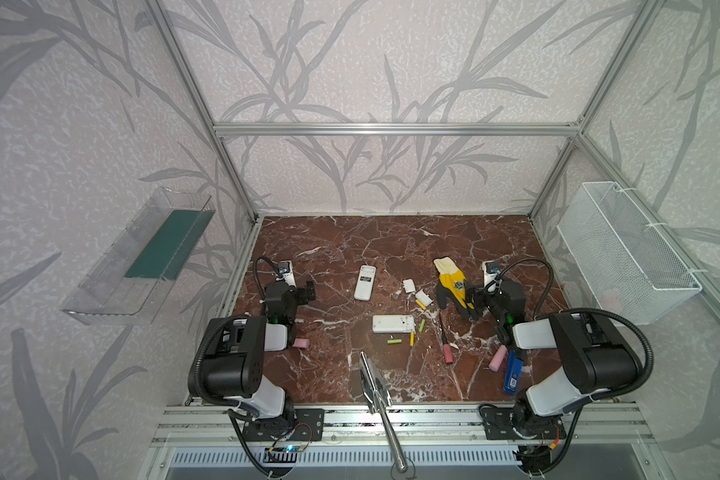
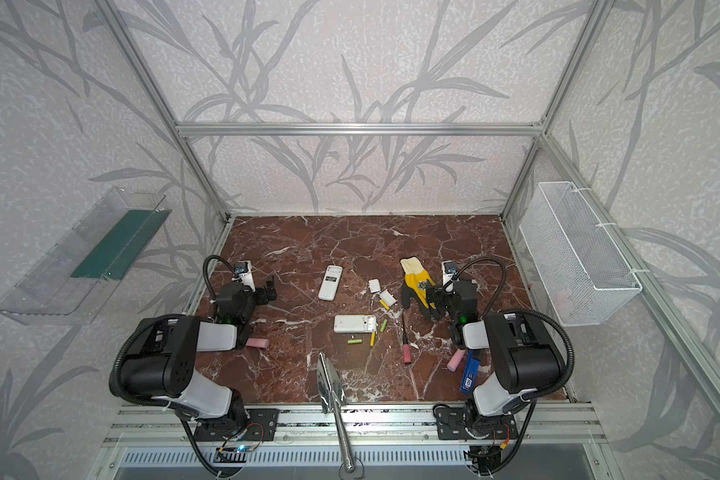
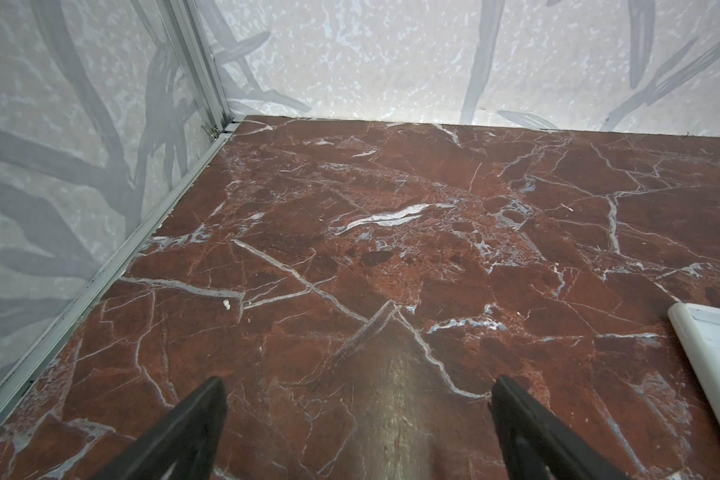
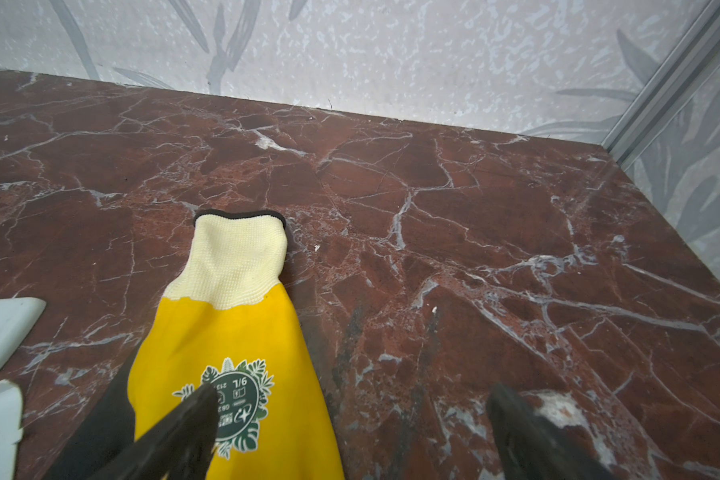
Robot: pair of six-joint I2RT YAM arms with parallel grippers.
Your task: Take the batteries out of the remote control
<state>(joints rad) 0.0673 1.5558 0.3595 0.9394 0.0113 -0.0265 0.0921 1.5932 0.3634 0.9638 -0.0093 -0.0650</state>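
A white remote (image 1: 393, 323) lies sideways mid-table with its battery bay open; it also shows as the remote (image 2: 355, 323). Loose beside it lie two lime green batteries (image 1: 394, 341) (image 1: 422, 325) and two yellow batteries (image 1: 412, 338) (image 1: 420, 304). A second white remote (image 1: 365, 282) lies farther back, and its corner (image 3: 715, 357) shows in the left wrist view. Two white covers (image 1: 408, 285) (image 1: 424, 296) lie to its right. My left gripper (image 1: 308, 291) (image 3: 358, 399) stands open over bare marble. My right gripper (image 1: 472, 298) (image 4: 352, 409) is open and empty, one finger above a glove.
A yellow and black glove (image 4: 233, 324) lies at the right. A pink-handled screwdriver (image 1: 445, 343), two pink cylinders (image 1: 301, 343) (image 1: 497, 358), a blue object (image 1: 513, 372) and a metal trowel (image 1: 375, 382) lie near the front. A wire basket (image 1: 624, 253) and a clear tray (image 1: 142, 257) hang on the side walls.
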